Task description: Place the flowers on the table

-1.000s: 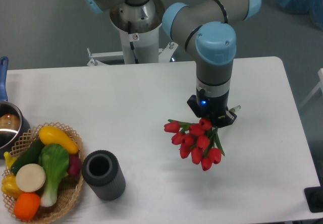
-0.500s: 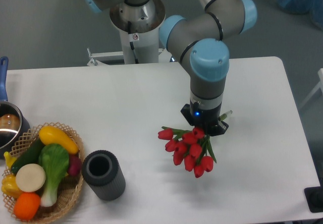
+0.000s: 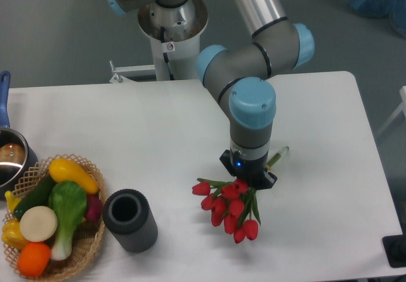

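The flowers [image 3: 227, 207] are a bunch of red tulip buds with green stems, hanging below my gripper [image 3: 248, 175] over the front middle of the white table [image 3: 158, 129]. The stem ends [image 3: 278, 155] stick out to the right of the wrist. The gripper points straight down and is shut on the stems. Its fingers are hidden under the wrist. I cannot tell whether the buds touch the tabletop.
A dark grey ribbed cylinder [image 3: 130, 220] stands at the front left. A wicker basket [image 3: 54, 215] with toy vegetables sits at the left front corner. A metal pot [image 3: 9, 158] with a blue handle is at the left edge.
The gripper has moved left and toward the front edge with the flowers, and it looks lower over the table.
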{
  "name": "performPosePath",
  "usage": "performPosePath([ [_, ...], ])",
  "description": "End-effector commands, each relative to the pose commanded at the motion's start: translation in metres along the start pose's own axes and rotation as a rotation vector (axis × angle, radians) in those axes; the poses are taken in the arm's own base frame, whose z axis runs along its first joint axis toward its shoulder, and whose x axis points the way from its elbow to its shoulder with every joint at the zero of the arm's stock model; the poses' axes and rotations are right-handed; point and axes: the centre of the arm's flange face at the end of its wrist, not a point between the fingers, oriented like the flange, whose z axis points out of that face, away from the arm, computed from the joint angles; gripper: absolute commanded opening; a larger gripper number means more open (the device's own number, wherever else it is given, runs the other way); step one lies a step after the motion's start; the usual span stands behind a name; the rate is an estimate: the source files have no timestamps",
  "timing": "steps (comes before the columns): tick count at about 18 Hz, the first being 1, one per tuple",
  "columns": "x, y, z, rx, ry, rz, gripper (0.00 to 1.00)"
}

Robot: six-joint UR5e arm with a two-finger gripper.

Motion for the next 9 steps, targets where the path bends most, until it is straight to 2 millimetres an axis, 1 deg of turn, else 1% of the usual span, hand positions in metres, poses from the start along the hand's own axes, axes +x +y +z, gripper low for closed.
performPosePath([
  [1, 0.0001, 0.0001, 0.0024, -0.001, 0.001, 0.002, 0.35],
  [2, 0.0016, 0.0009, 0.0036, -0.001, 0.003, 0.003, 0.38],
  [3, 0.0027, 0.0013, 0.0051, -0.002, 0.007, 0.002, 0.43],
  [5, 0.0035, 0.0017, 0.0072, -0.004, 0.010, 0.000, 0.63],
  [6, 0.0030, 0.0016, 0.0058, -0.002, 0.004, 0.000, 0.85],
  [7, 0.0019, 0.0012, 0.0045, 0.002, -0.007, 0.000, 1.00],
  [9, 0.0036, 0.0028, 0.0031, -0.009, -0.022, 0.001, 1.00],
])
